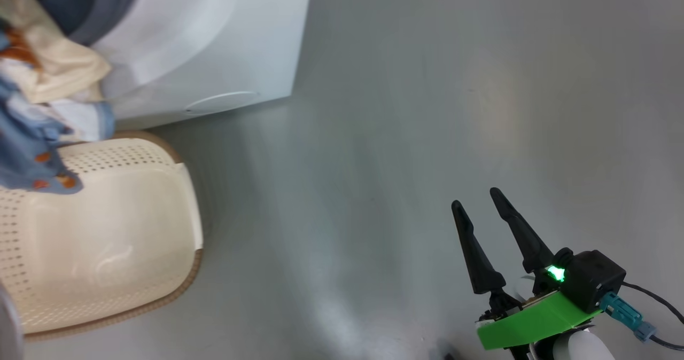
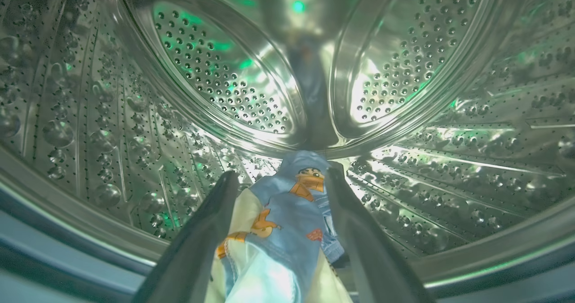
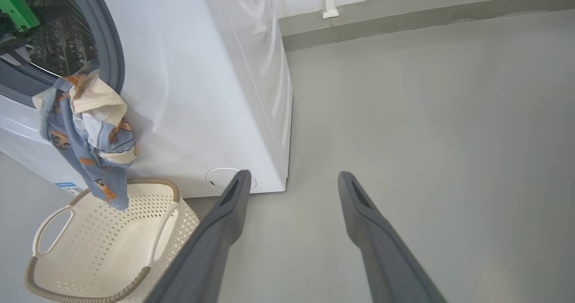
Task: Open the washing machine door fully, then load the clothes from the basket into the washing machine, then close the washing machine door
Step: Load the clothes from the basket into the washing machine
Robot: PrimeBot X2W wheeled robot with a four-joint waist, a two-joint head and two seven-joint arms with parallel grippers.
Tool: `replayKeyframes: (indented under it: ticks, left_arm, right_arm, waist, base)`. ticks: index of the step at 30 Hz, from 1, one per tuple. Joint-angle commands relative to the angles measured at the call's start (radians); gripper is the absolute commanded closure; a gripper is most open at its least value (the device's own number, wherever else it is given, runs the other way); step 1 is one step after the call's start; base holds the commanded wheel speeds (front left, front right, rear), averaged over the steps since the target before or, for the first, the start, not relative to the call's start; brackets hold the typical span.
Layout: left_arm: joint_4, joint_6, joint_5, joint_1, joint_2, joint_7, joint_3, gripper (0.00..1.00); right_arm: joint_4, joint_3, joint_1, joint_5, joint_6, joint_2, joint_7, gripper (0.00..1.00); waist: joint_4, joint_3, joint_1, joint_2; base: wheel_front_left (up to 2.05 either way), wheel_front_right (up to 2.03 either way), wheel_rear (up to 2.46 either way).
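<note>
My left gripper (image 2: 283,171) is inside the steel drum (image 2: 90,114) of the washing machine (image 3: 202,91), open, with the blue cartoon-print and cream clothes (image 2: 287,222) lying loose between its fingers. The clothes (image 3: 90,132) trail out over the grey gasket (image 3: 114,55) and hang down the white front, their lower end dangling into the cream perforated basket (image 3: 148,274). In the head view the clothes (image 1: 32,135) hang at the far left above the basket (image 1: 133,216). My right gripper (image 1: 476,198) hovers open over bare floor to the right. The washing machine door is out of view.
The machine's right side and its round lower flap (image 1: 222,101) border a wide stretch of grey floor (image 1: 427,109). A low ledge (image 3: 404,20) runs along the wall behind. A cable (image 1: 657,301) trails from my right wrist.
</note>
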Motion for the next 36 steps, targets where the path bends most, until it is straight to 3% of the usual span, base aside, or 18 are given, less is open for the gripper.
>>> replayKeyframes:
  ticks: [1, 11, 21, 28, 36]
  left_arm:
    - [-0.038, -0.008, 0.003, 0.028, 0.031, -0.005, -0.008, 0.0]
    - [-0.148, -0.072, -0.055, 0.167, -0.062, -0.005, -0.006, 0.0]
    - [-0.386, -0.117, -0.084, 0.405, -0.14, 0.016, -0.036, 0.0]
    - [-0.687, -0.095, -0.114, 0.686, -0.178, 0.067, -0.046, 0.0]
    - [-0.967, -0.035, -0.125, 0.969, -0.204, 0.125, -0.109, 0.0]
  right_arm:
    - [-0.015, 0.018, 0.001, -0.004, 0.002, -0.011, -0.005, 0.0]
    - [-0.023, -0.021, -0.035, -0.018, 0.002, -0.017, -0.005, 0.0]
    - [-0.034, -0.05, -0.043, -0.031, 0.002, -0.022, -0.005, 0.0]
    - [-0.037, -0.062, -0.049, -0.034, 0.002, -0.039, -0.005, 0.0]
    - [-0.043, -0.072, -0.046, -0.039, 0.002, -0.049, -0.005, 0.0]
  waist:
    - [0.031, -0.025, 0.0, 0.0]
    - [0.126, -0.043, 0.0, 0.0]
    - [0.206, -0.057, 0.0, 0.0]
    - [0.231, -0.068, 0.0, 0.0]
    - [0.246, -0.078, 0.0, 0.0]
  base:
    - [0.0, 0.0, 0.0]
    - [0.0, 0.0, 0.0]
    - [0.0, 0.0, 0.0]
    - [0.0, 0.0, 0.0]
    - [0.0, 0.0, 0.0]
